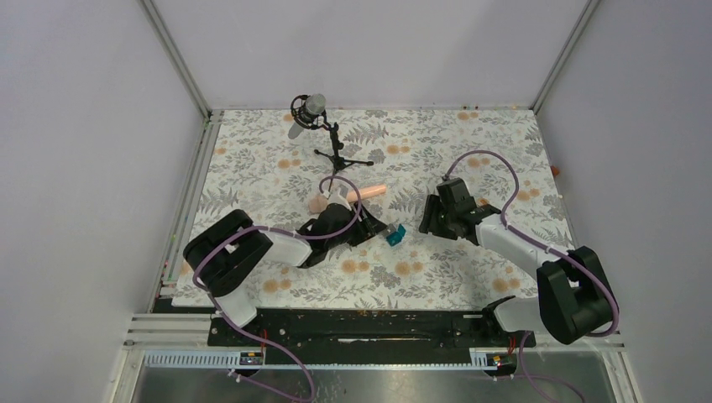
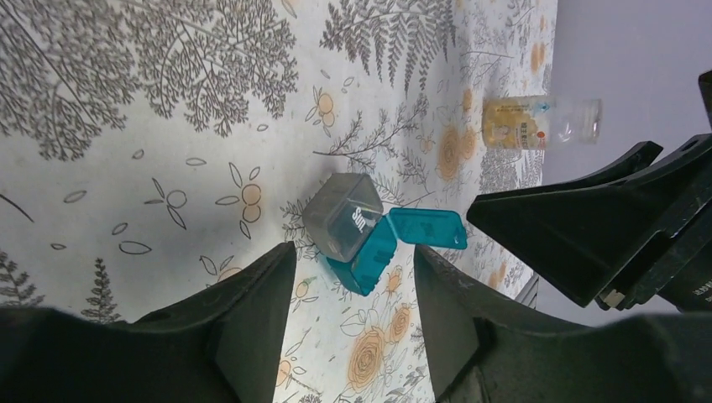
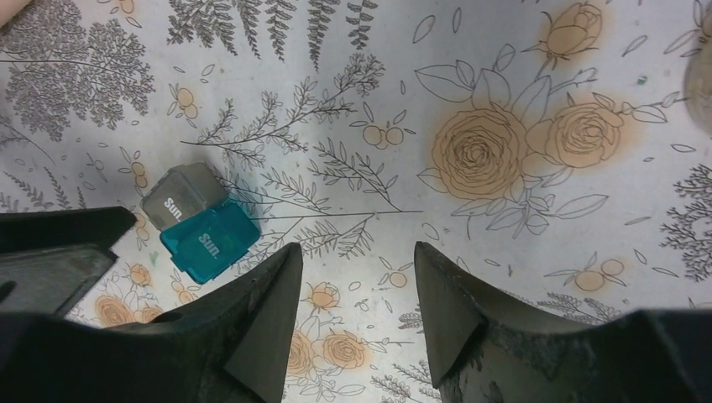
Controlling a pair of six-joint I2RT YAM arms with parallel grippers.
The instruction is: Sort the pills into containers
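The tiny teal-and-grey box [image 1: 395, 235] lies on the floral mat between my two grippers, its teal lid [image 2: 430, 228] swung open beside the grey cube [image 2: 342, 216]. It also shows in the right wrist view [image 3: 197, 221]. My left gripper [image 1: 377, 228] is open and empty, its fingertips just short of the box [image 2: 354, 252]. My right gripper [image 1: 427, 220] is open and empty, to the right of the box [image 3: 357, 249]. A translucent bottle with a yellowish label [image 2: 539, 122] lies on its side farther off. I cannot make out any pills against the pattern.
A long peach cylinder [image 1: 370, 191] lies behind the left gripper. A microphone on a small black tripod [image 1: 323, 126] stands at the back centre. White walls with metal rails close in the mat on three sides.
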